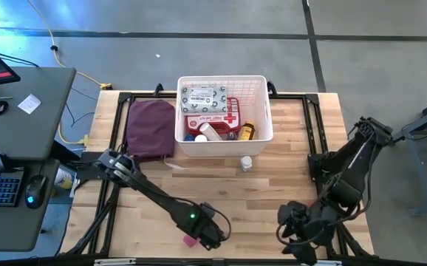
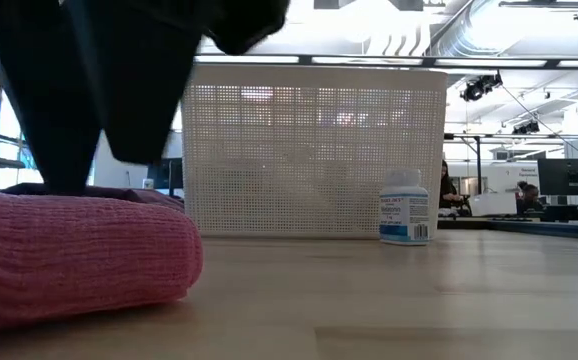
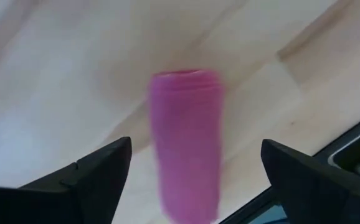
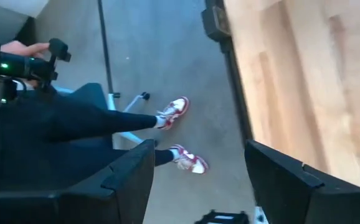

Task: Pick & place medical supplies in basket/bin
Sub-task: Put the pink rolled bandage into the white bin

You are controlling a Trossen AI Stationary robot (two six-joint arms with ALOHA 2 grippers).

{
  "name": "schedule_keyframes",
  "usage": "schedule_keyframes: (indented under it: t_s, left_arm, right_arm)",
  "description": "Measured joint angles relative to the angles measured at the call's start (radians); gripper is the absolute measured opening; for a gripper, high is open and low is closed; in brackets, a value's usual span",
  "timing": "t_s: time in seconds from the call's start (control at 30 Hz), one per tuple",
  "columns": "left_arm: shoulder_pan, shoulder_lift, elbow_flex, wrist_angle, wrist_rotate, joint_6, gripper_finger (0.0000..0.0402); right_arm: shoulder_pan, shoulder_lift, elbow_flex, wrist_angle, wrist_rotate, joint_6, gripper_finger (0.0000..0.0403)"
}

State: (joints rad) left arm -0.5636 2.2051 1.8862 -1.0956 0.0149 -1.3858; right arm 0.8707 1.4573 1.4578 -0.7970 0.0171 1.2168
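One pink roll (image 3: 187,143) lies between the spread left pincer (image 3: 192,180); one bottle (image 2: 405,206) stands beside the basket (image 2: 314,150).

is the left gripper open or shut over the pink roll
Open. In the left wrist view the left gripper has its fingers spread wide, the pink roll lying on the table between them, untouched.

The pink fabric roll (image 3: 188,146) is blurred in the left wrist view, and cut off in the low view (image 2: 74,255).
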Motion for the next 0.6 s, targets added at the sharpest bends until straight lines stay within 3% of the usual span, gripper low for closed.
schedule_keyframes:
  t_s: [0.2, 0.33, 0.6]
  left_arm:
    - [0.001, 0.066, 0.000, 0.055, 0.042, -0.024, 0.0368]
    - [0.001, 0.094, 0.000, 0.031, 0.131, -0.037, 0.0340]
    - [0.013, 0.104, 0.003, 0.025, 0.224, -0.044, 0.0248]
  right_arm:
    - [0.009, -0.013, 0.000, -0.059, -0.027, -0.049, 0.0238]
    - [0.041, -0.017, 0.000, -0.111, -0.008, -0.091, 0.0238]
    - [0.059, -0.024, 0.000, -0.230, 0.019, -0.209, 0.0238]
